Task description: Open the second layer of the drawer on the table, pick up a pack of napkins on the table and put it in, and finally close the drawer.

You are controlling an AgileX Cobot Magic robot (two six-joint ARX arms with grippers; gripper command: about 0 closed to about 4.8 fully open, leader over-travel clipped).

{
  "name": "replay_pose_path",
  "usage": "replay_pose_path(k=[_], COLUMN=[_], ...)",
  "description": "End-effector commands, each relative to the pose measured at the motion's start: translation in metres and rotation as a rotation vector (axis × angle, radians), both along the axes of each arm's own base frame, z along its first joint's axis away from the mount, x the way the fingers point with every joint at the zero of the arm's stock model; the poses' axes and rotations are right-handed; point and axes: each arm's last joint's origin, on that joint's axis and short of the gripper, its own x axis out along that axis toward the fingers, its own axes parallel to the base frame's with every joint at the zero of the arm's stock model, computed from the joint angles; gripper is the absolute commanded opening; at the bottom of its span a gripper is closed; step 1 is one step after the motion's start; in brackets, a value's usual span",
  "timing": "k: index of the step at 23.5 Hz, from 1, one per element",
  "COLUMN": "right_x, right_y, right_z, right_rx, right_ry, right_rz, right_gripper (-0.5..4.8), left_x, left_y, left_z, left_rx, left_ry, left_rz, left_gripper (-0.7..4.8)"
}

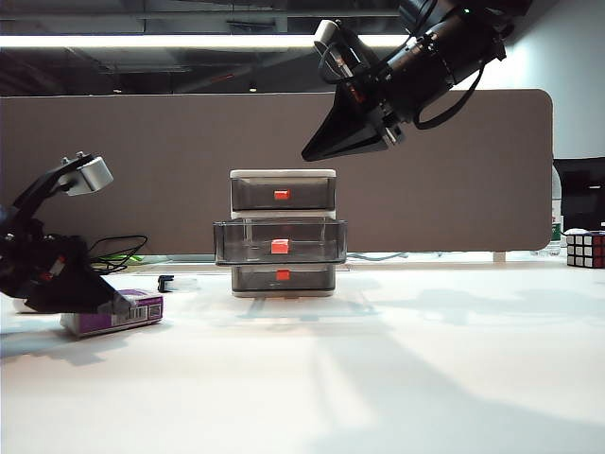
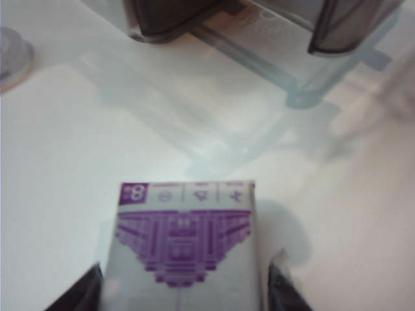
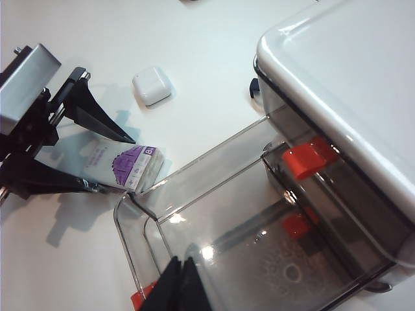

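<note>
One pack of napkins [image 2: 185, 243] sits between left hand [image 2: 185, 285] fingers, grip unclear; right hand [image 3: 180, 285] closed.

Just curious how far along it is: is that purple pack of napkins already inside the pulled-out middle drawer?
No, the pack of napkins lies on the table between the left gripper's fingers, outside the second layer of the drawer.

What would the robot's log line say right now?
middle drawer: open, empty | napkins: on table | left fingers: straddling napkins, grip unclear | right gripper: shut, raised above drawer
</note>
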Motion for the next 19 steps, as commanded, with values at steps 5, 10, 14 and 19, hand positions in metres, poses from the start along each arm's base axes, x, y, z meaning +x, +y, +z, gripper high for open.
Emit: replay_pose_path(k=[5, 10, 14, 19], right_x=[-0.001, -0.002, -0.002, -0.002], right_y=[0.0, 0.0, 0.0, 0.0], right_z=[0.004, 0.004, 0.004, 0.003], right_rx=[0.007, 0.003, 0.002, -0.001], right_ry=[-0.014, -0.006, -0.003, -0.003], right_rz=[0.007, 0.007, 0.007, 0.011], right_gripper=[-0.05, -0.05, -0.05, -0.05], left_x=[-0.001, -0.001, -0.002, -0.01], left_y=[0.0, -0.001, -0.002, -0.009], left_z=[-0.002, -0.002, 0.002, 0.049], left_rx=[-0.005, -0.014, -0.046, -0.059], left_ry=[0.023, 0.023, 0.019, -0.17], left_rz=[-0.009, -0.019, -0.041, -0.033], left_gripper=[2.6, 1.19, 1.19, 1.3])
